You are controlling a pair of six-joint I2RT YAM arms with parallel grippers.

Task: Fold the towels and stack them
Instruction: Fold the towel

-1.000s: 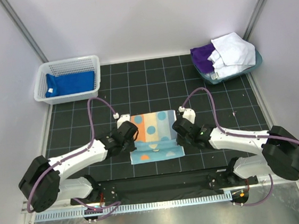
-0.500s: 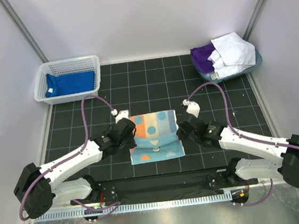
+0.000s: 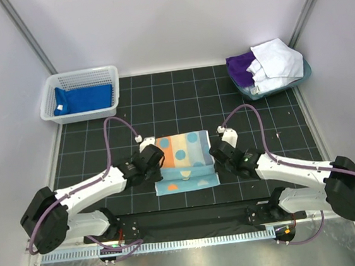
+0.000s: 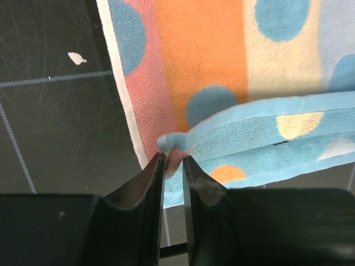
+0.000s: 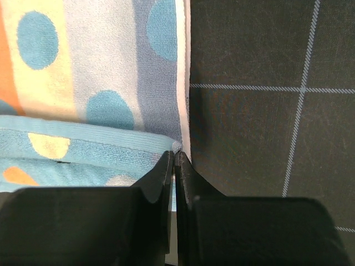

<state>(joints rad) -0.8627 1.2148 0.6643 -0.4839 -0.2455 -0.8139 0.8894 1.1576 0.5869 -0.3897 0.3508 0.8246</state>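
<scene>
Centrally on the desk (image 3: 161, 103) lies the polka-dot towel (image 3: 182, 151), flat, its striped face of orange, cream and pale blue turned up. A light-blue folded band runs across its near part. The left gripper (image 4: 173, 160) sits at the towel's left edge, right where that band ends. Its jaws stand a narrow slit apart, and the bunched corner of the fold lies at their tips with cloth showing in the slit. Whether they actually clamp it cannot be told. The right gripper (image 5: 175, 158) sits at the opposite, right edge. Its jaws are pressed together on the white hem where the band's other end meets it. Both arms reach in low from the near corners, one on each side of the towel.

Well apart, at the far left, a royal blue towel (image 3: 85, 98) lies folded in a white mesh basket (image 3: 79, 74). At the far right, a purple towel (image 3: 240, 68) and a white towel (image 3: 278, 59) are heaped in a teal tub (image 3: 302, 75).
</scene>
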